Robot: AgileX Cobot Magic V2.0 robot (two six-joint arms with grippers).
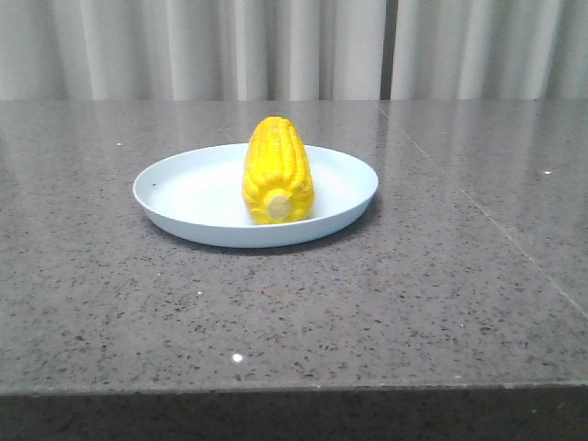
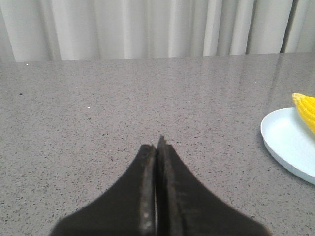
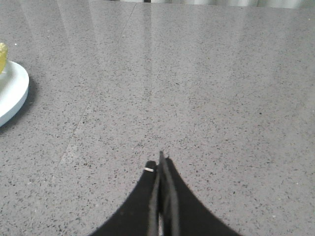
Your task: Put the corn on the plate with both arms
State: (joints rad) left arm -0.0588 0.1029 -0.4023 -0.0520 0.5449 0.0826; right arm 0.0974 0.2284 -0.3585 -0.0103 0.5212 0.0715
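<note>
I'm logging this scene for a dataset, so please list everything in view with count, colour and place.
corn: one, bright yellow, lying on the plate, pale stub end toward the camera.
plate: one, pale blue-white, mid-table.
table: one, speckled grey stone, across the foreground.
curtain: pale grey-white folds behind the table.
left end effector: one, black, shut and empty, left of the plate.
right end effector: one, black, shut and empty, right of the plate.

Speckled grey stone table (image 1: pixel 441 294); pale pleated curtain (image 1: pixel 303 46) behind.
</note>
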